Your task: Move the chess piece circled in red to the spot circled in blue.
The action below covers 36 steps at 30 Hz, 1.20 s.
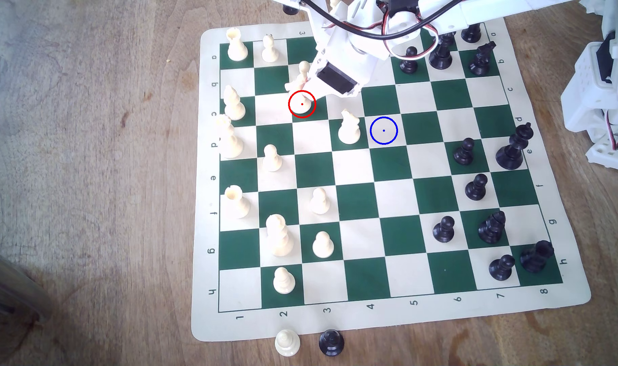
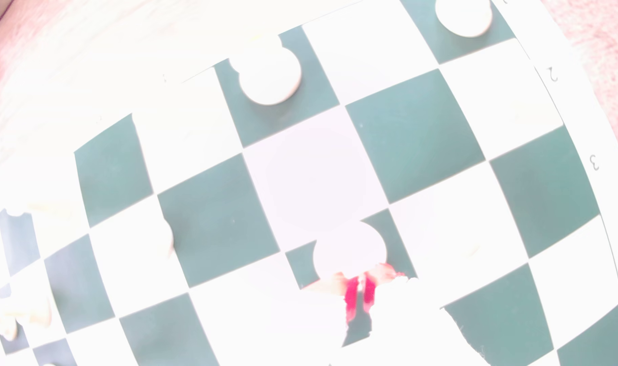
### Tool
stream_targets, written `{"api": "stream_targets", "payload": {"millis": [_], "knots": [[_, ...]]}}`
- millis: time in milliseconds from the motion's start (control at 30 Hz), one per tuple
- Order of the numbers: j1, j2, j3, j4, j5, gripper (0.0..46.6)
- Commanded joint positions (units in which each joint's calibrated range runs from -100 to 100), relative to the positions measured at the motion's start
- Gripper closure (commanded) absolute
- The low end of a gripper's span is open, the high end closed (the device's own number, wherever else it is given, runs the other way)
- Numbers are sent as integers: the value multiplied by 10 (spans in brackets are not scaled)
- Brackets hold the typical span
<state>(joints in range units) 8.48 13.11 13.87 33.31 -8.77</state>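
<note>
- The white arm [image 1: 349, 52] enters from the top edge of the exterior view, around 1 o'clock of the board's centre, and slopes down toward 8 o'clock, black and red cables looping over it.
- Its tool [image 1: 302, 88] ends at the red-ringed green square, the tip touching or just above the chess piece [image 1: 302, 105], a short cream pawn whose round base sits inside the red ring.
- Whether the tool's fingers are apart, together, or clamped on the pawn I cannot tell: the white fingers merge with the cream pieces behind them in the exterior view, and the wrist view is badly overexposed.
- In the wrist view the chess piece [image 2: 349, 251] shows as a washed-out pale disc on a green square, with blurred red and white tool parts [image 2: 358, 295] touching its edge.
- The spot [image 1: 384, 130], a cream square with a blue ring and dot, lies at about 4 o'clock from the pawn, one file and two ranks over; it is bare.
- A cream knight [image 1: 349, 128] stands on the green square between pawn and spot, just beside the blue ring.
- The arm hides part of the board's [image 1: 370, 316] upper middle; black pieces [image 1: 441, 52] near the top are partly covered.
- Two captured pawns, one cream [image 1: 287, 343] and one black [image 1: 331, 342], stand at the mat's lower edge on the wooden desk [image 1: 89, 176].
</note>
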Motion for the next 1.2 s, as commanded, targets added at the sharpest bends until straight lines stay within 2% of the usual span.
{"api": "stream_targets", "payload": {"millis": [0,133,167,267,333,533,733,867,1033,1167], "knots": [[-2,-18,-43,1,2,464],[-2,-19,-43,1,2,464],[-2,-20,-43,0,-2,399],[2,-20,-43,-3,-8,308],[3,-20,-43,-5,-8,288],[6,-22,-43,-37,-16,266],[9,-22,-48,-54,-17,264],[9,-22,-44,-46,-12,302],[8,-22,-43,-32,-6,329],[8,-22,-43,-23,0,383]]}}
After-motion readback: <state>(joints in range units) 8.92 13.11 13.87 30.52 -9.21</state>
